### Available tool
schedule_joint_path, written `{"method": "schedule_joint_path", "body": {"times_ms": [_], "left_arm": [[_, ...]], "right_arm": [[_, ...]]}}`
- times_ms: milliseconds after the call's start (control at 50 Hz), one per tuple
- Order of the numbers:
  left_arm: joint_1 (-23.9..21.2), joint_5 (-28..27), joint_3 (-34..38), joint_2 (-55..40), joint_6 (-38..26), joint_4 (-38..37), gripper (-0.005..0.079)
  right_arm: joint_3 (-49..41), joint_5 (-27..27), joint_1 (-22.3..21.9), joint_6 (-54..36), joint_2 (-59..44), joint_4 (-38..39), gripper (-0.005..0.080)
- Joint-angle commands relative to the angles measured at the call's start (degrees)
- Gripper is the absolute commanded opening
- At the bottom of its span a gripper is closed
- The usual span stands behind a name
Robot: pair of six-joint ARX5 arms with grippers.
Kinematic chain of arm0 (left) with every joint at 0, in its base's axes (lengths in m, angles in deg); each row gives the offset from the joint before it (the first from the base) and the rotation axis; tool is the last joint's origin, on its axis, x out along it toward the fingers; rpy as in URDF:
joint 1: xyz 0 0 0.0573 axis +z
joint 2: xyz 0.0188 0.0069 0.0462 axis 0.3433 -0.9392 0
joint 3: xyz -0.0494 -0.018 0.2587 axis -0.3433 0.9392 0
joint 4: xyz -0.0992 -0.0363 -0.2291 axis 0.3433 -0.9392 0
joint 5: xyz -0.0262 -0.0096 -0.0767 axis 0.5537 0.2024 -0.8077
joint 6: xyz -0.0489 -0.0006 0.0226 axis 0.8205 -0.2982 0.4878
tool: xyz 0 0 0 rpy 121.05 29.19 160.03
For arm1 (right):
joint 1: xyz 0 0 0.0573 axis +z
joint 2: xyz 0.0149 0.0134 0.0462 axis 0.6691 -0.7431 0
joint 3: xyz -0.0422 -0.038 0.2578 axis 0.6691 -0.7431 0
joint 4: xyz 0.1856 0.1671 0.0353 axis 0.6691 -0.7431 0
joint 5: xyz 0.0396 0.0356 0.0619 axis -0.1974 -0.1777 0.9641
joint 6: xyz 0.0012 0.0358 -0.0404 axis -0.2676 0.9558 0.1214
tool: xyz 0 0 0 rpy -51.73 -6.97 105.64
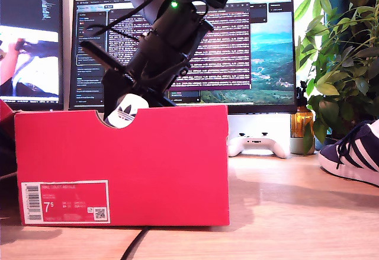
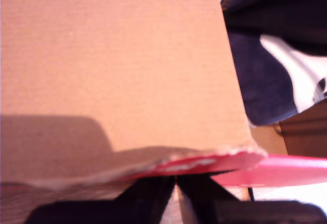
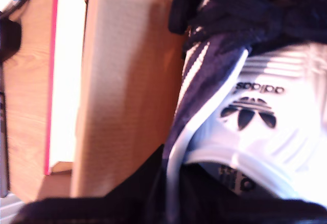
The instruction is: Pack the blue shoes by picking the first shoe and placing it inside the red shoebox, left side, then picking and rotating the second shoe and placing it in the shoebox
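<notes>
The red shoebox (image 1: pixel 148 171) stands at the front of the desk, barcode label facing the exterior view. One blue shoe (image 3: pixel 245 117) hangs heel-up inside it, its white heel tab (image 1: pixel 127 114) showing through the notch. My second gripper (image 3: pixel 171 198) is shut on that shoe's heel collar, and its arm comes down into the box from above. My first gripper (image 2: pixel 176 185) is shut on the red-edged cardboard rim of the box (image 2: pixel 204 163), with navy suede (image 2: pixel 265 81) beyond it. The other blue shoe (image 1: pixel 355 153) lies on the desk at the exterior view's right edge.
A white game controller (image 1: pixel 257 144) sits behind the box, under a large monitor (image 1: pixel 260 47). A second monitor (image 1: pixel 29 41) is at the exterior view's left. An amber bottle (image 1: pixel 302 124) and a leafy plant (image 1: pixel 337 64) stand at its right. A black cable (image 1: pixel 133 245) runs under the box.
</notes>
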Motion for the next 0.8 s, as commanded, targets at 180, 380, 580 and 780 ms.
{"method": "schedule_joint_path", "body": {"times_ms": [180,380,580,780], "left_arm": [[-0.3,0.0,0.3,-0.2,-0.3,0.3,-0.0019],[-0.3,0.0,0.3,-0.2,-0.3,0.3,-0.0019],[-0.3,0.0,0.3,-0.2,-0.3,0.2,-0.0019],[-0.3,0.0,0.3,-0.2,-0.3,0.2,-0.0019]], "right_arm": [[2.1,2.3,-0.6,0.0,0.4,0.3,0.0454],[8.0,3.5,-2.3,-3.7,2.1,-7.1,0.0454],[17.4,5.4,-6.1,-5.7,3.8,-18.1,0.0454],[22.6,11.2,-11.0,-9.0,4.1,-26.3,0.0451]]}}
